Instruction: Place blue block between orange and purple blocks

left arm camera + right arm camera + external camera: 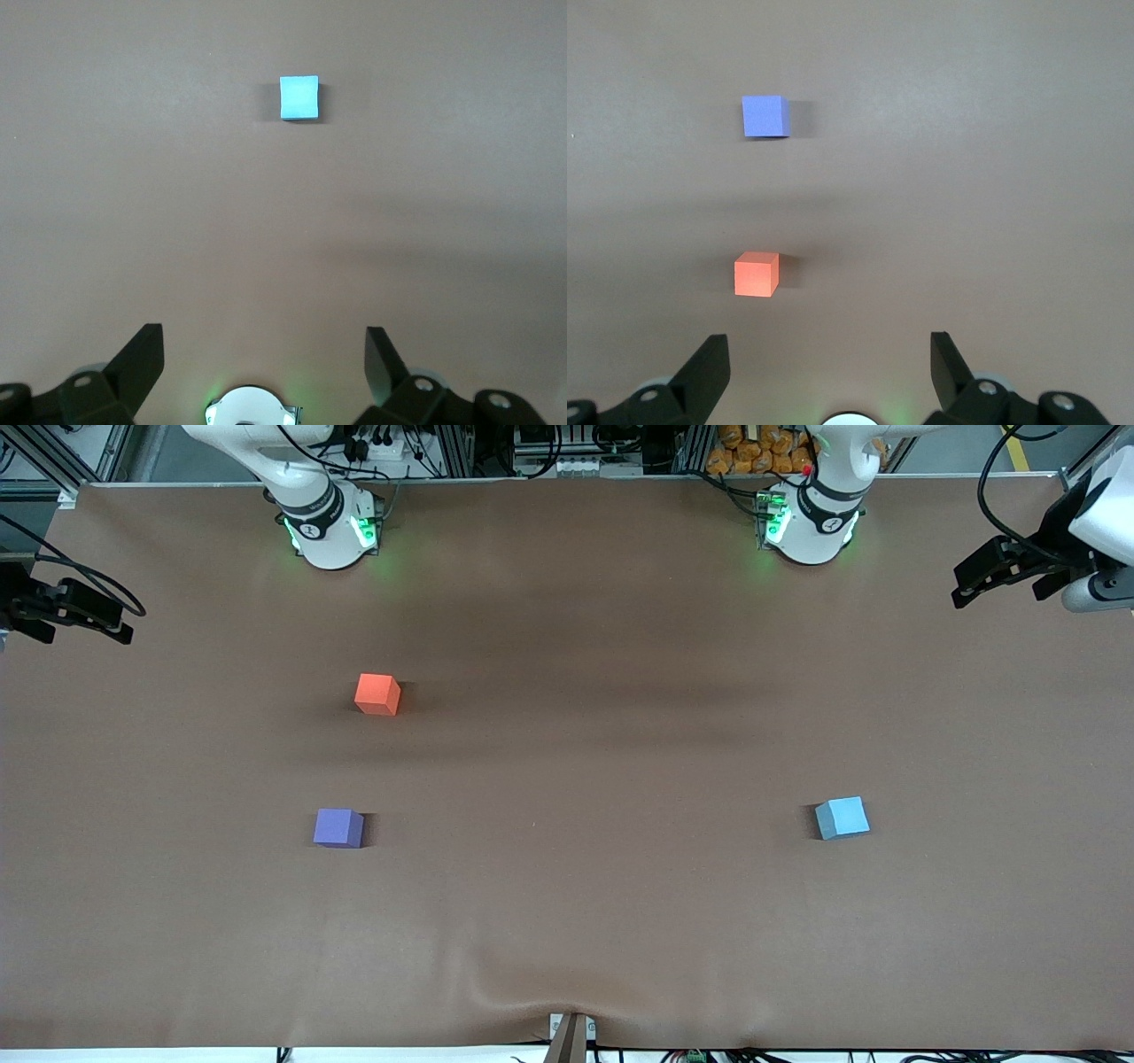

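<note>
The blue block (pixel 842 817) lies on the brown table toward the left arm's end; it also shows in the left wrist view (pixel 299 97). The orange block (pixel 377 693) and the purple block (pixel 337 828) lie toward the right arm's end, the purple one nearer to the front camera, with a gap between them. Both show in the right wrist view, orange (pixel 756 274) and purple (pixel 765 116). My left gripper (pixel 1010 576) (pixel 264 341) is open and empty, high over the table's edge. My right gripper (pixel 80 615) (pixel 830 347) is open and empty, high over its own end.
The left arm's base (pixel 811 518) and the right arm's base (pixel 328 527) stand at the table's edge farthest from the front camera. A small bracket (pixel 571 1035) sits at the nearest edge. The brown cloth (pixel 567 779) bears only the three blocks.
</note>
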Robot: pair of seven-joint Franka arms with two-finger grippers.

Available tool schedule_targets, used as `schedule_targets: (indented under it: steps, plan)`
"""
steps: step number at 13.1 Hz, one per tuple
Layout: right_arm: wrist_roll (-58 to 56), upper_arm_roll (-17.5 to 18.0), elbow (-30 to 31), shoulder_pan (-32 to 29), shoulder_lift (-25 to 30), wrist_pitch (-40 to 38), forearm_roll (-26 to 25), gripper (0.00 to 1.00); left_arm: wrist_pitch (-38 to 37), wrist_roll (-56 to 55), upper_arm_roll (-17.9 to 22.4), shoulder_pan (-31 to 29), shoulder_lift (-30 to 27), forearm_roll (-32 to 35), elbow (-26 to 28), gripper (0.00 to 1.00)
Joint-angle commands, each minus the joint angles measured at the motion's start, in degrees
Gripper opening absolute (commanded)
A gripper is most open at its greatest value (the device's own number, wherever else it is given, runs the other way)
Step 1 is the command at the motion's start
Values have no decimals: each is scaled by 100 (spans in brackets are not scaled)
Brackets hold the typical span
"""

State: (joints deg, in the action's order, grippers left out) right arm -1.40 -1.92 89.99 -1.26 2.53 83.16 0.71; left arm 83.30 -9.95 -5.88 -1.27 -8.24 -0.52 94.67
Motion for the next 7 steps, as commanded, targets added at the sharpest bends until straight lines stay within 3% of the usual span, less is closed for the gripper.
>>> schedule_targets:
  steps: [1,7]
  plan:
    - [70,43,62,-59,54,7,-36,100,-7,2,69,22,24,-88,-63,100]
    - [79,51,54,-50,46,24,-36,100,-7,99,43,30,454,-193,-423,100]
